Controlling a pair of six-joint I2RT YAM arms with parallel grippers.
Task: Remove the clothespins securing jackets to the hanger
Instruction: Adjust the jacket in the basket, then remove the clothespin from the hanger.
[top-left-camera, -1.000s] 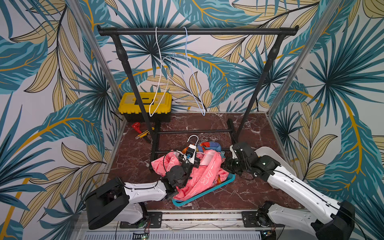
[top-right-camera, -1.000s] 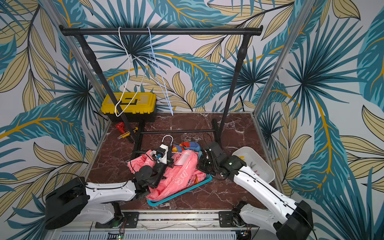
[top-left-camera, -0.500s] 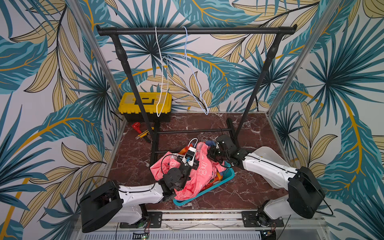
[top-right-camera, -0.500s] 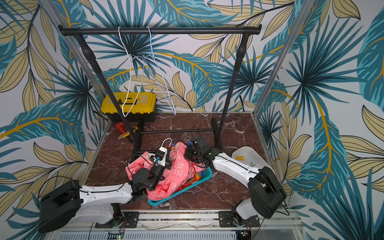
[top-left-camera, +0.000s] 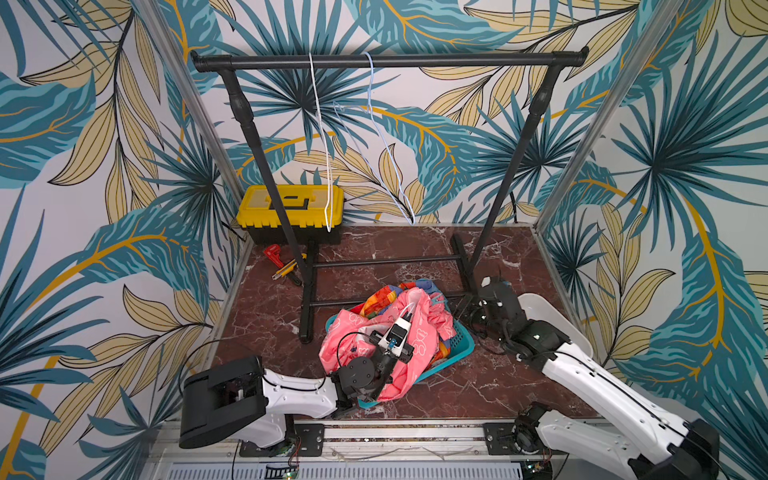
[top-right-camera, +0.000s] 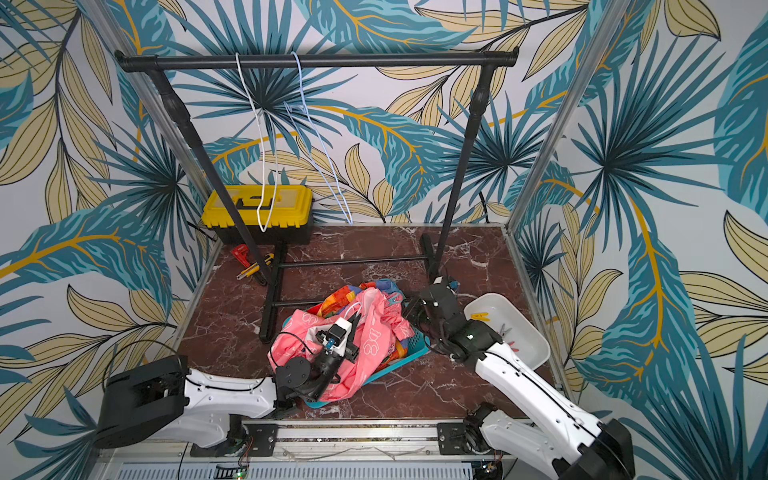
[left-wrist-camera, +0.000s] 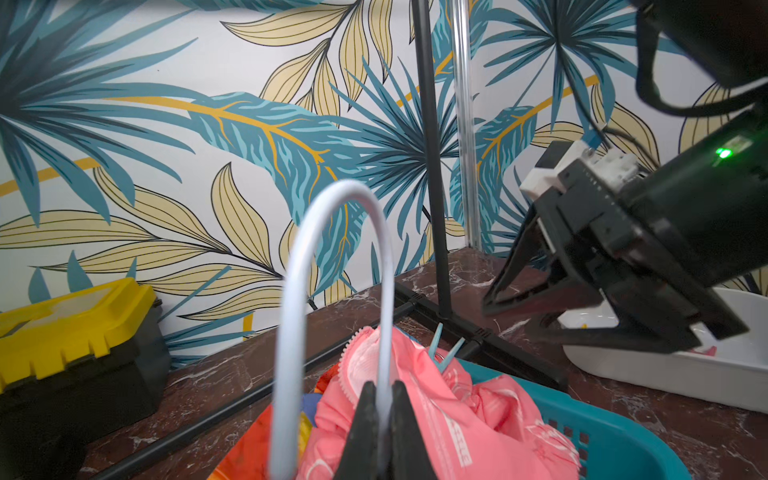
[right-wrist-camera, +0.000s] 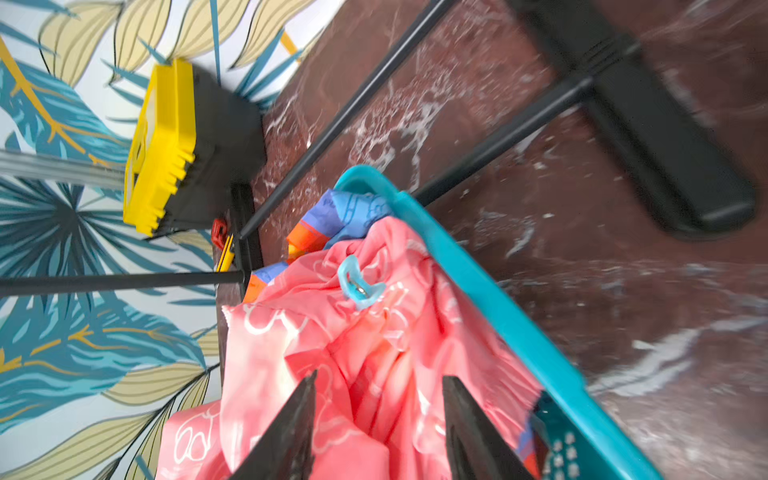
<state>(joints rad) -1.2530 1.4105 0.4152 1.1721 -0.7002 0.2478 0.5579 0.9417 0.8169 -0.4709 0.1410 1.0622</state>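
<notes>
The left hand (left-wrist-camera: 383, 390) clamped the hanger (left-wrist-camera: 332, 195). The right hand (right-wrist-camera: 378, 386) gaped over the pink jacket (right-wrist-camera: 332, 345), near its blue clothespin (right-wrist-camera: 359, 286).

Jackets (top-left-camera: 424, 328) are lying piled in basket (top-left-camera: 463, 347), which is sitting on table (top-left-camera: 415, 245) just in frt of rack (top-left-camera: 457, 61) base. Tray (top-right-camera: 528, 332) is sitting R of basket; toolbox (top-left-camera: 291, 199) is standing back-L, by wall.

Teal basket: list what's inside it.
The basket holds a pink jacket on top, with a light blue clothespin clipped on it and a white hanger hook rising from it. A rainbow-striped jacket peeks out beneath. Anything deeper is covered by fabric.
</notes>
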